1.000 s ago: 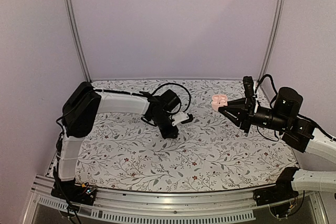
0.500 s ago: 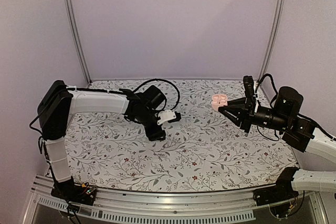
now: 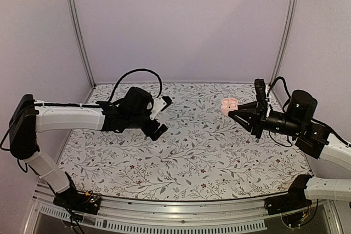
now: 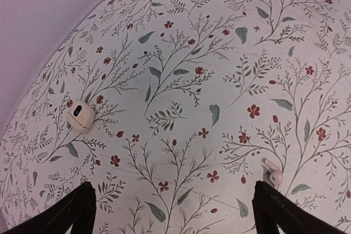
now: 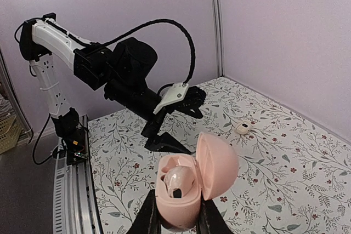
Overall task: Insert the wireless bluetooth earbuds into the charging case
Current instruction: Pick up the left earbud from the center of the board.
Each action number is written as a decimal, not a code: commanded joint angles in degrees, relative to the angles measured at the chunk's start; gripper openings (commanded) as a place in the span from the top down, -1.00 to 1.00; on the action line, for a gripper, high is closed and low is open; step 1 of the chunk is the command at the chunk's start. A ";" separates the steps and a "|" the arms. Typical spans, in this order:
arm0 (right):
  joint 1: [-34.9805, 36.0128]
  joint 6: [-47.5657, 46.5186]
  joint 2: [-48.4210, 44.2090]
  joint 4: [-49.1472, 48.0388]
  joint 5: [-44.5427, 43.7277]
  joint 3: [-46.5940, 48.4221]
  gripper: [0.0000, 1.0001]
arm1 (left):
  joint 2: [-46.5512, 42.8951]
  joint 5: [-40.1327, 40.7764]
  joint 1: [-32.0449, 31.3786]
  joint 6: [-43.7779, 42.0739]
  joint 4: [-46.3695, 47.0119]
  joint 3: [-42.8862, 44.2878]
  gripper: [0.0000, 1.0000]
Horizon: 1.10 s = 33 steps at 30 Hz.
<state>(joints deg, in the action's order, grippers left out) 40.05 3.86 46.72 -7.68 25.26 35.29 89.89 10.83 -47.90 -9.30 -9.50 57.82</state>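
My right gripper (image 5: 178, 220) is shut on the base of the pale pink charging case (image 5: 189, 190), held up over the table at the right (image 3: 229, 104). Its lid stands open. One pale earbud (image 5: 180, 179) sits in the case, with a dark spot below it. My left gripper (image 3: 162, 117) hovers over the table's left middle, open wide with nothing between its fingers (image 4: 173, 186). A small pink earbud (image 4: 274, 176) lies on the table just beyond its right finger (image 4: 282, 212).
A small cream rounded piece with a dark mark (image 4: 81, 115) lies on the floral tablecloth (image 4: 181, 80) further from the left gripper; one like it shows in the right wrist view (image 5: 243, 129). Lilac walls and metal posts (image 3: 77, 26) close the back and sides.
The left arm has swung left and lifted its gripper, and the gripper has gone from shut to wide open. The right gripper and the case have not moved.
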 commanded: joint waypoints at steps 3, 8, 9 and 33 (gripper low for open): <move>-0.32 0.19 -1.36 0.00 0.23 1.45 1.00 | 8.90 3.35 0.61 6.62 -2.15 3.52 -0.99; -0.32 0.11 -1.56 0.17 0.06 1.36 1.00 | 15.23 3.90 0.42 5.59 -4.81 6.56 -0.99; -0.33 0.10 -1.55 0.21 0.06 1.43 1.00 | 16.23 3.89 0.44 5.44 -5.02 6.79 -0.99; -0.30 -0.06 -0.86 0.96 -0.11 1.88 1.00 | 21.45 -2.35 -2.82 4.92 -8.39 8.03 -0.99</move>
<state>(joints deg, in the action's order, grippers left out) 40.05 3.84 45.78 -6.85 25.23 35.29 109.65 11.03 -48.69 -3.84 -16.21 64.79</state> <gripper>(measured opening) 0.178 0.996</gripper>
